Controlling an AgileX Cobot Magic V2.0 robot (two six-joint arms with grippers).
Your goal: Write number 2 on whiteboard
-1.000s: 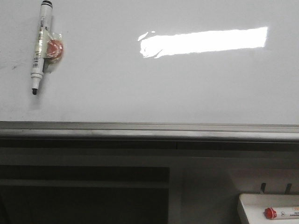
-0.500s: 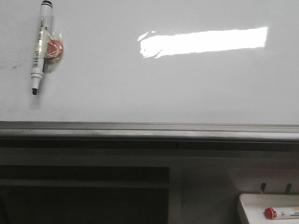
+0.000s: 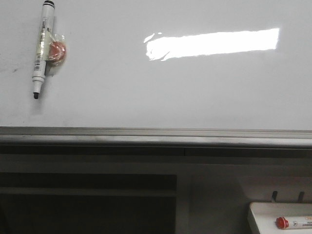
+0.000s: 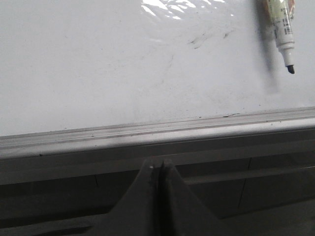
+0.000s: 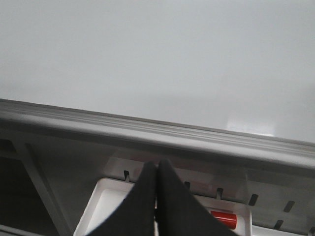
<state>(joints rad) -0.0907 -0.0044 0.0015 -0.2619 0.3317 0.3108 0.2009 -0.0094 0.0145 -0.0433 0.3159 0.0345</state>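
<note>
The whiteboard [image 3: 161,92] fills the upper part of the front view, glossy white with a bright rectangular reflection and a grey bottom rail [image 3: 156,137]. No number 2 shows on it, only small faint dark smudges [image 4: 204,38] in the left wrist view. A white marker with a bare black tip [image 3: 40,48] hangs on the board at the upper left, tip down; it also shows in the left wrist view [image 4: 281,30]. My left gripper [image 4: 159,166] is shut and empty below the rail. My right gripper [image 5: 157,166] is shut and empty below the rail, above a white tray. Neither gripper shows in the front view.
A small white tray [image 3: 261,217] with a red-capped marker [image 3: 292,223] sits below the board at the lower right; it also shows in the right wrist view [image 5: 106,201]. A reddish round object [image 3: 57,50] in clear wrap holds the white marker to the board. Dark shelving lies under the rail.
</note>
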